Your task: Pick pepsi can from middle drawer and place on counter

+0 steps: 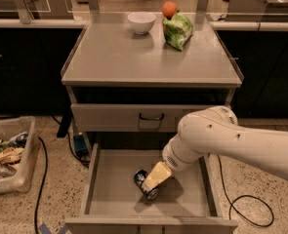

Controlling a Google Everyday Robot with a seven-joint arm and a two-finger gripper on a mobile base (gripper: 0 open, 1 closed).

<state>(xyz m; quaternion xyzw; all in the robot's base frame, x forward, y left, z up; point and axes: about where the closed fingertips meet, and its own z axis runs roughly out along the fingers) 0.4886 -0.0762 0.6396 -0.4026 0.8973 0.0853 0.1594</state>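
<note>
The pepsi can (143, 179) lies on its side on the floor of the open middle drawer (109, 194), near its centre. My gripper (152, 180) reaches down into the drawer from the right on a thick white arm, and its cream-coloured end sits right over the can, covering part of it. The grey counter (129, 57) is the top of the cabinet above the drawer.
On the counter's back edge stand a white bowl (141, 22), a green chip bag (177, 30) and an orange (169, 9). A closed drawer front with a dark handle (151, 117) is above the open drawer. A clear bin of trash (7, 155) sits on the floor left. A black cable (246, 204) loops at right.
</note>
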